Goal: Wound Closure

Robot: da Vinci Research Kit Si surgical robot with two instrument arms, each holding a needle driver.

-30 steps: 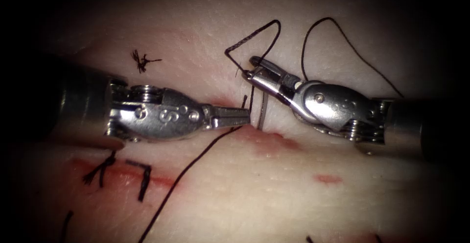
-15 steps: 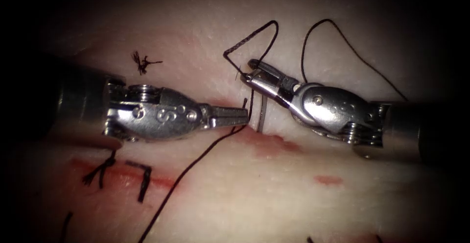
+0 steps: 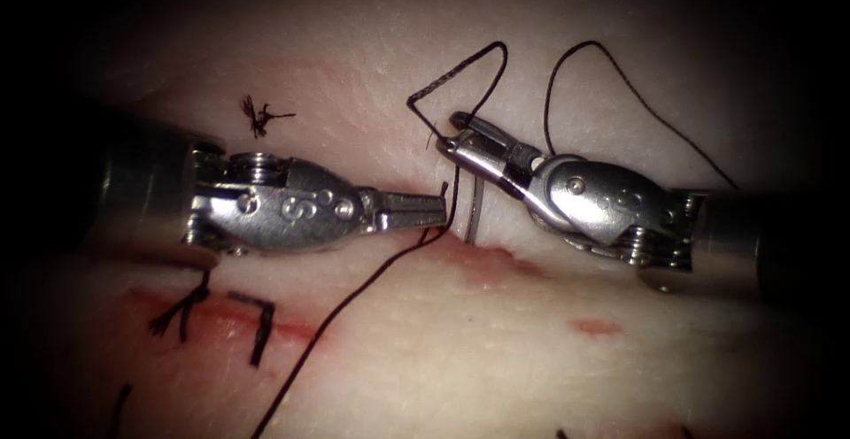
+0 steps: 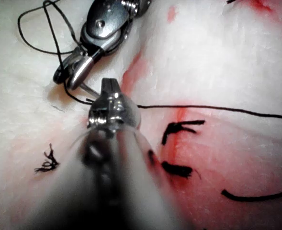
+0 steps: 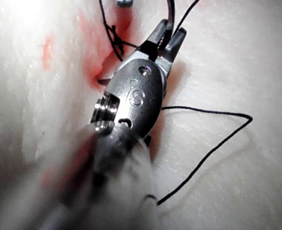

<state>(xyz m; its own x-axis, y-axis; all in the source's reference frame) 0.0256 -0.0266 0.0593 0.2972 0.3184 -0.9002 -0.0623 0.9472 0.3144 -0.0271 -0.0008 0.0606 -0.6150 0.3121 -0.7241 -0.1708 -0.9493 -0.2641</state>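
1. Because the thin curved steel needle [image 3: 475, 213] is light, stiff and slick, it would likely twist in a loose grip. It is best taken flat across the jaws on its body, away from the sharp point and from the end that carries the thread.
2. The fine black suture thread [image 3: 354, 293] is limp and nearly weightless. It snags readily and would fray if crushed hard.
3. The pale, soft pork-belly tissue [image 3: 496, 359] gives under pressure and looks liable to tear at the cut's edges, where smears of red fluid [image 3: 487, 258] lie.
4. The needle stands almost upright between the two tool tips. Its lower end is sunk in the tissue at the upper edge of the red fluid, and its upper part runs up to the right tool.
5. The right arm's silver needle driver [image 3: 450, 131] has its jaws nearly together, with a thin gap between them, clasped on the needle's upper part. Loops of thread arch above it.
6. The left arm's silver needle driver [image 3: 441, 211] lies level with its jaws closed flat, its tip just left of the needle. The thread crosses that tip, and it possibly pinches it, though the contact is too small to tell.
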